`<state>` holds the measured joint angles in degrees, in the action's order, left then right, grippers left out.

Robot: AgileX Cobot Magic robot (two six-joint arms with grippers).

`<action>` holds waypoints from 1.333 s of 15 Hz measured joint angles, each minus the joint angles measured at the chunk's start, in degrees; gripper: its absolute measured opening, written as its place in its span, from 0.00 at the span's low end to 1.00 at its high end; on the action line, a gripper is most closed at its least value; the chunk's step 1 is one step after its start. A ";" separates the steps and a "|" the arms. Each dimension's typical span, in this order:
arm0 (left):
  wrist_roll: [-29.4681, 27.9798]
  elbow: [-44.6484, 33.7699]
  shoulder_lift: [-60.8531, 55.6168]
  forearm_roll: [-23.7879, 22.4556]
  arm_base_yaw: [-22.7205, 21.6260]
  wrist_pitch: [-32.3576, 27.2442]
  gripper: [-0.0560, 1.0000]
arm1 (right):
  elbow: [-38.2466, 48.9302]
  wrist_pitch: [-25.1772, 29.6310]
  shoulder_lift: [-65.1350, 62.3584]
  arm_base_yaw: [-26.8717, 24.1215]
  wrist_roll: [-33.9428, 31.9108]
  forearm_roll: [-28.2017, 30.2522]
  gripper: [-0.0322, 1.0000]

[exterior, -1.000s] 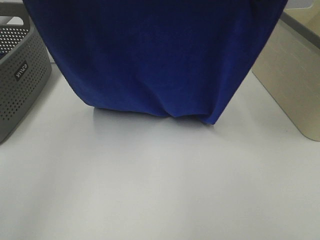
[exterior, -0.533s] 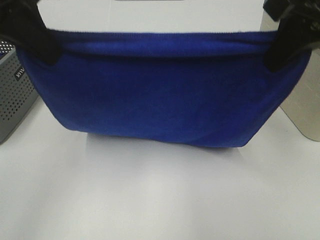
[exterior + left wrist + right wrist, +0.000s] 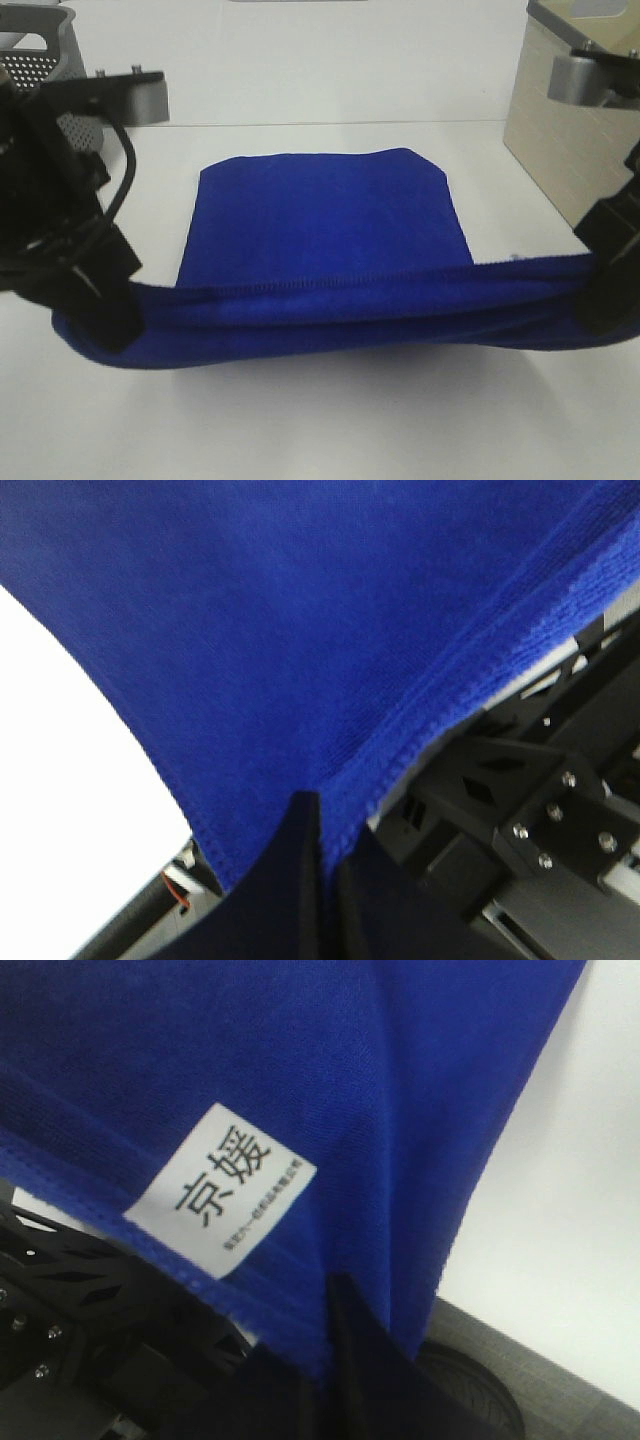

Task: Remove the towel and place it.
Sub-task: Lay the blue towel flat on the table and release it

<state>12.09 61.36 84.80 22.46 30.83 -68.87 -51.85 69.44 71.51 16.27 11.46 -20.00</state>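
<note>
White table [image 3: 320, 430] is lying bare at the near side. Just behind this bare strip, the towel [image 3: 320, 215] is hanging by its near hem, which is stretching as a long blue band between the two grippers. The stitched seam is running along the top of this band.

At the left end, the left gripper [image 3: 105, 315] is pinching the hem. In the left wrist view its dark fingers [image 3: 285, 870] are pressing together with the thick edge of the cloth between them. At the right end, the right gripper [image 3: 605, 300] is doing the same, and in the right wrist view its fingers [image 3: 375, 1370] are closing tight on the hem.

Just beside this grip, a white tag [image 3: 222, 1190] is sitting on the hem. It is carrying two big black characters, 京媛, and under them one line of print that is too small to read.

Behind the held band, the rest of the towel is lying flat on the table, with two rounded far corners.

At the far left a grey basket [image 3: 35, 55] with many small holes is standing, partly behind the left arm. At the far right a beige bin [image 3: 555, 130] is standing, apart from the towel.
</note>
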 joint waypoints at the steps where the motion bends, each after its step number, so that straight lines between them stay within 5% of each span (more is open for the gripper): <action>1: -0.06 -1.72 0.00 0.23 1.38 0.11 0.05 | 2.41 0.00 -0.57 0.00 0.00 -0.29 0.05; 10: -2.64 -13.06 -0.11 2.98 11.63 0.57 0.05 | 18.33 -0.06 -1.15 0.00 0.00 -7.39 0.05; 20: 2.01 -13.75 8.25 5.33 12.09 4.47 0.05 | 21.08 -0.29 6.99 0.00 0.06 -6.25 0.05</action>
<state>14.09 47.61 93.05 27.79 42.91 -64.40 -30.77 69.16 78.50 16.27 11.52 -26.24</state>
